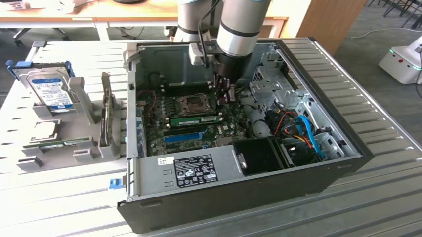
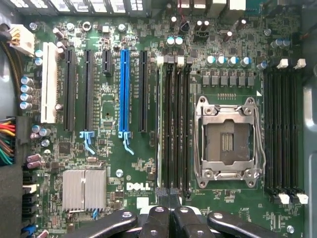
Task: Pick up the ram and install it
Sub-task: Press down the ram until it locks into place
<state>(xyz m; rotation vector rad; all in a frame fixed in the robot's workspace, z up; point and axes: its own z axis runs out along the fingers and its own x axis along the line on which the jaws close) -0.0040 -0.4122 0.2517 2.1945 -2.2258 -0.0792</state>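
Ram (image 1: 195, 120) status: green stick stands on edge in the slot bank just beside the CPU socket (image 2: 228, 141), inside the open PC case (image 1: 343, 165) on the desk (image 1: 389, 197). Gripper (image 2: 171, 218) hangs at one end of the DIMM slots (image 2: 176, 124), fingers (image 2: 157, 222) pressed together. Can't tell whether they touch the stick's end or sit just above it.

My read: this is the seating stage. To do it well:
- press straight down along the slot line, no sideways lean, the board will flex
- load one end, then the other, until both white end latches close
- check that the notch lines up before adding force
- keep clear of the socket lever and the blue PCIe slot (image 2: 124, 89)

Risk: half-seated stick, one end high.
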